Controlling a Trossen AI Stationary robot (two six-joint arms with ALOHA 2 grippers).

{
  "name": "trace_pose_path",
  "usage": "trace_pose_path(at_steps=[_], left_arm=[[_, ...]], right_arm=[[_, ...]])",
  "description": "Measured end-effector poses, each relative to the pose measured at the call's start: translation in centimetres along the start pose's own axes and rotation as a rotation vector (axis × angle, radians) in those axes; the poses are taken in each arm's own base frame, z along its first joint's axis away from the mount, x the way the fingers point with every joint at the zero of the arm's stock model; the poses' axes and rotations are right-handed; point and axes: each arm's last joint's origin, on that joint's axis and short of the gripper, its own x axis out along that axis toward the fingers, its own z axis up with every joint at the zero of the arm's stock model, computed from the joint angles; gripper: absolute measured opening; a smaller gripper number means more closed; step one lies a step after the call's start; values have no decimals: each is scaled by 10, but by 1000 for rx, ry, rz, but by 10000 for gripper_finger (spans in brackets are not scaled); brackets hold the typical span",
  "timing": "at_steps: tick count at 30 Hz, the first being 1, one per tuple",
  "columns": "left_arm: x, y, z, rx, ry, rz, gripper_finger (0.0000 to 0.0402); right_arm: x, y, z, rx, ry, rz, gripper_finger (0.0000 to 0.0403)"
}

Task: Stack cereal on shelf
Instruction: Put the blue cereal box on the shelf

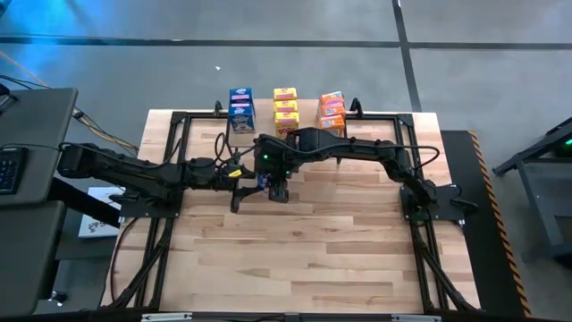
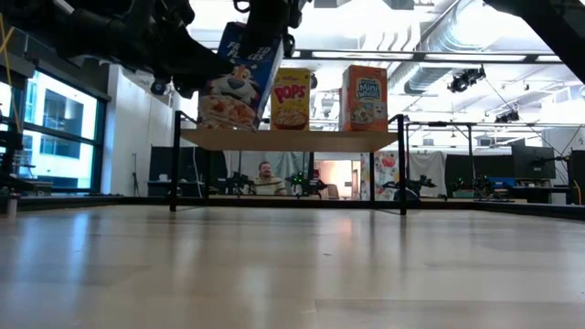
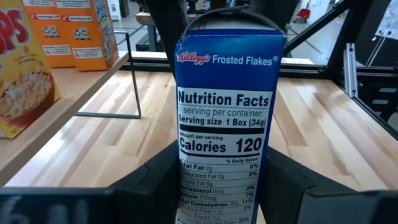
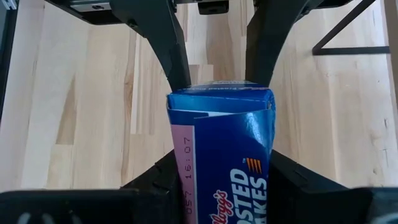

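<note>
Handover in mid-air over the table (image 1: pixel 295 259), in front of the shelf (image 2: pixel 288 139): blue cereal box (image 3: pixel 222 118) clamped by both the left gripper (image 3: pixel 217 186) and the right gripper (image 4: pixel 214 180), held tilted and well clear of the tabletop. Best to confirm the left grip is firm on the box sides before freeing the right, then level the box and bring it square over the blue stack (image 1: pixel 241 109) on the shelf's left end. Worth keeping clear of the yellow boxes (image 1: pixel 285 105) and orange boxes (image 1: pixel 332 111) just beside.
</note>
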Motion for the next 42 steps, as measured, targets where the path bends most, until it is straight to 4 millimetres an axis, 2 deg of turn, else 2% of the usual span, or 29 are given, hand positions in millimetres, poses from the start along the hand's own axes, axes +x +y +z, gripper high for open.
trace_pose_path(at_steps=[11, 14, 21, 25, 32, 39, 42], left_arm=[[0, 0, 0, -4, -1, -19, 159], [0, 0, 0, -4, -1, -20, 159], [0, 0, 0, -4, -4, -14, 159], [-1, 0, 1, -4, -11, -13, 159], [-2, 1, 2, -5, -15, -11, 159], [-9, 7, 11, -21, -65, 12, 159], [-15, 11, 17, -25, -103, 30, 159]], right_arm=[[0, 1, 0, 27, 1, 7, 140], [0, 1, 0, 26, 2, 8, 160], [0, 1, -1, 34, 15, 12, 241], [-2, 2, -2, 34, 22, 12, 258], [-30, 5, -2, -5, -37, -4, 259], [-79, 10, -2, -45, -159, -44, 259], [-94, 11, -4, -85, -188, -59, 259]])
